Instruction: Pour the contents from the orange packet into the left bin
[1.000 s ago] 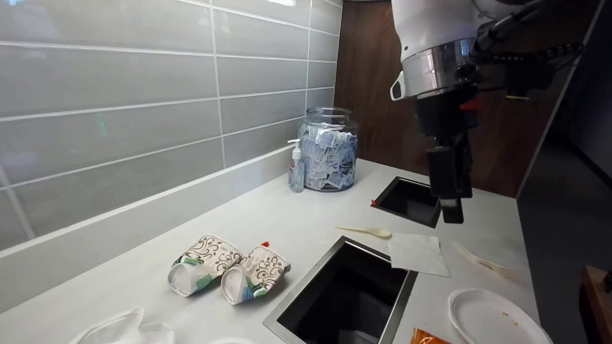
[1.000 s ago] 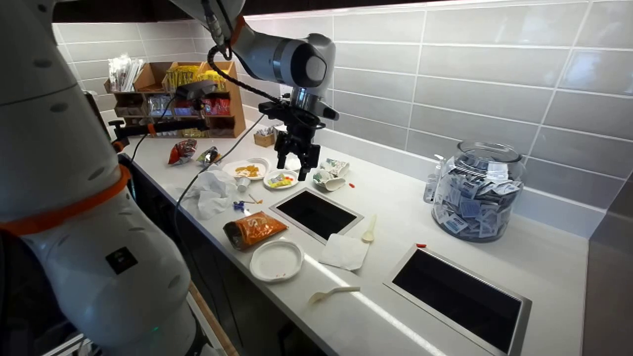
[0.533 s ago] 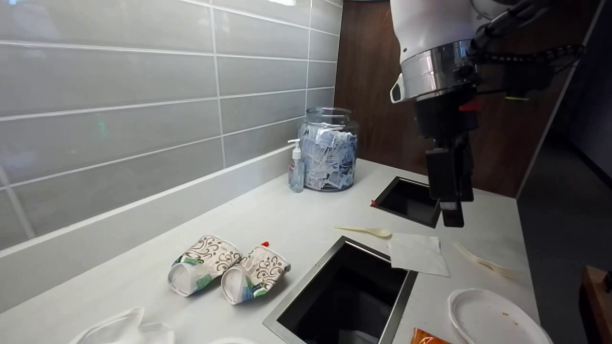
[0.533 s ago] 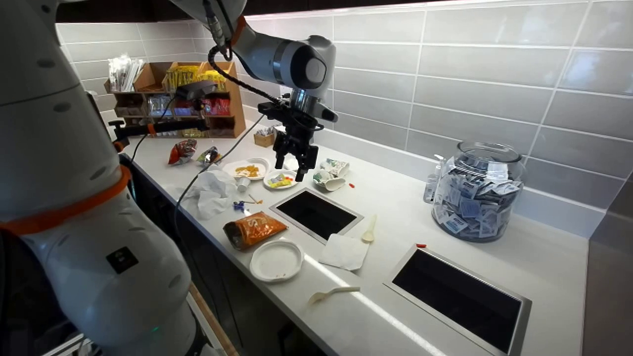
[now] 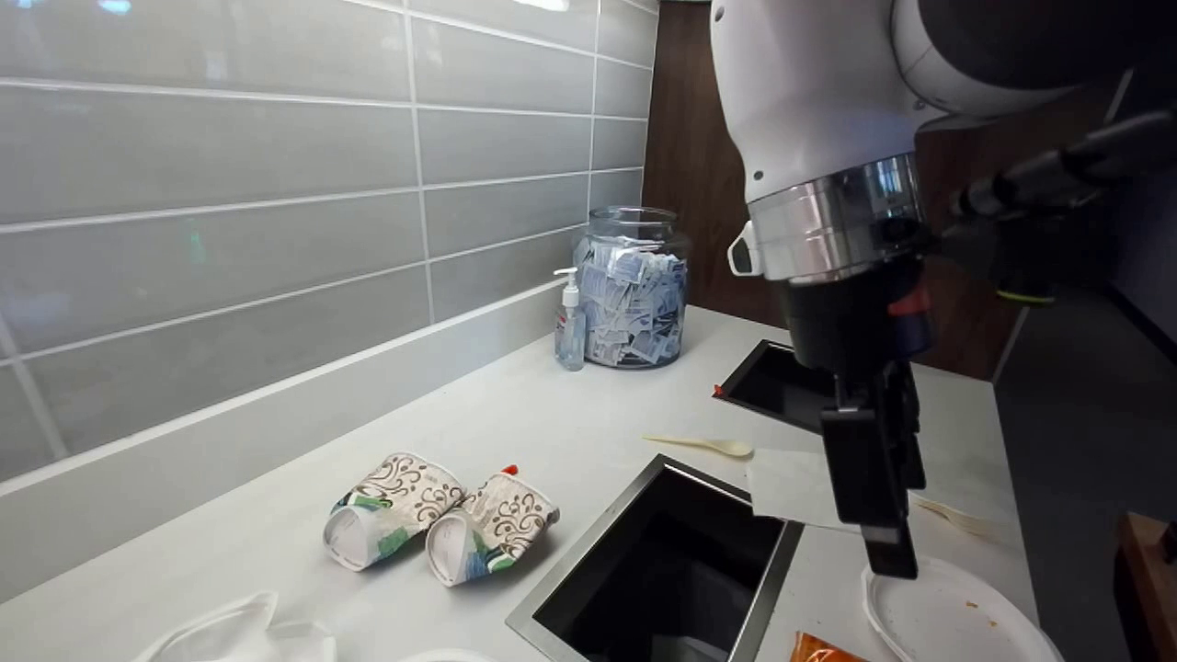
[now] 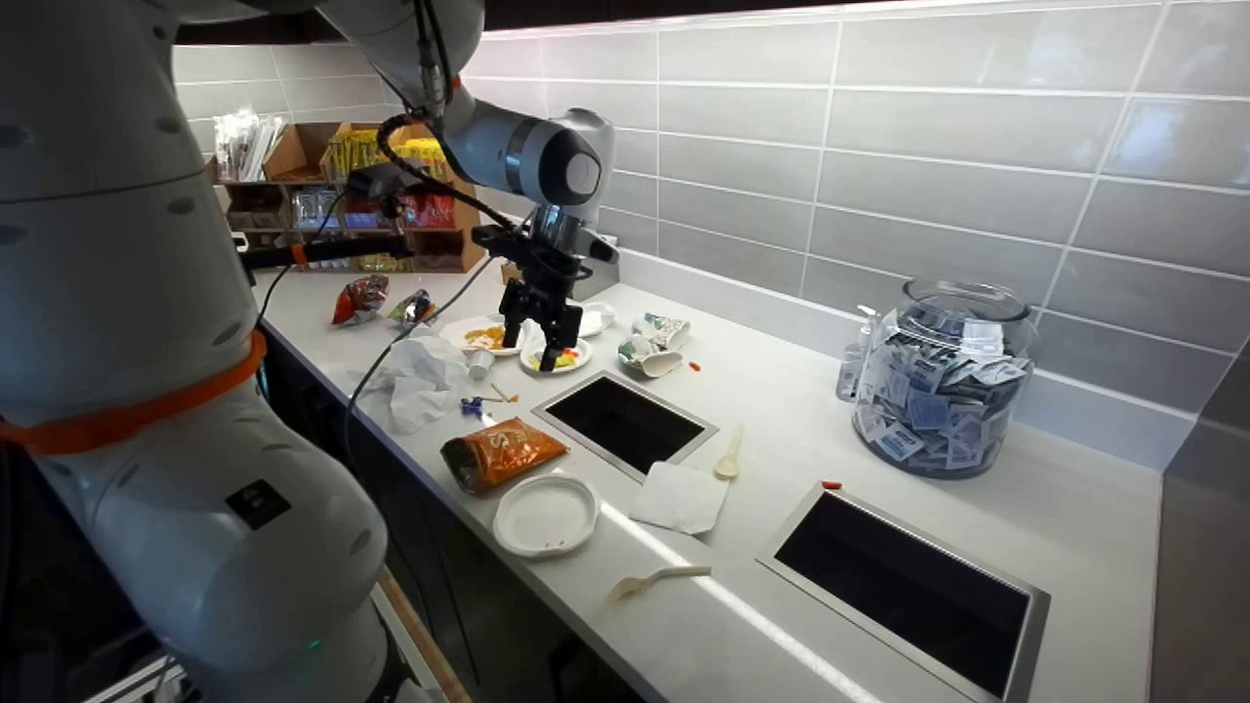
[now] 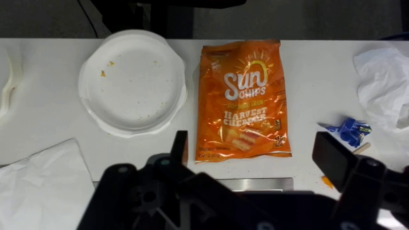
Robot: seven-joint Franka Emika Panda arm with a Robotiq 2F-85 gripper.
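The orange packet (image 6: 513, 451) lies flat on the counter, printed side up. It fills the middle of the wrist view (image 7: 243, 99). Only a corner of the packet (image 5: 821, 649) shows in an exterior view. The left bin (image 6: 697, 439) is a dark opening with a metal rim beside the packet. Its rim also shows in an exterior view (image 5: 579, 553) and partly in the wrist view (image 7: 262, 184). My gripper (image 6: 532, 342) is open and empty above the counter. In the wrist view the fingertips (image 7: 254, 153) stand wide apart, one either side of the packet's lower end, not touching it.
A white plate (image 7: 132, 83) with crumbs lies beside the packet near the counter's edge. A napkin (image 6: 679, 498) overlaps the bin's rim. Crumpled cups (image 5: 395, 506), a spoon (image 6: 729, 454), a fork (image 6: 654, 582), another dark opening (image 6: 1030, 635) and a glass jar (image 6: 942, 391) are on the counter.
My gripper has come down and moved leftward in an exterior view, and nearer the camera in the other view. The fingers stay apart. The packet has not moved.
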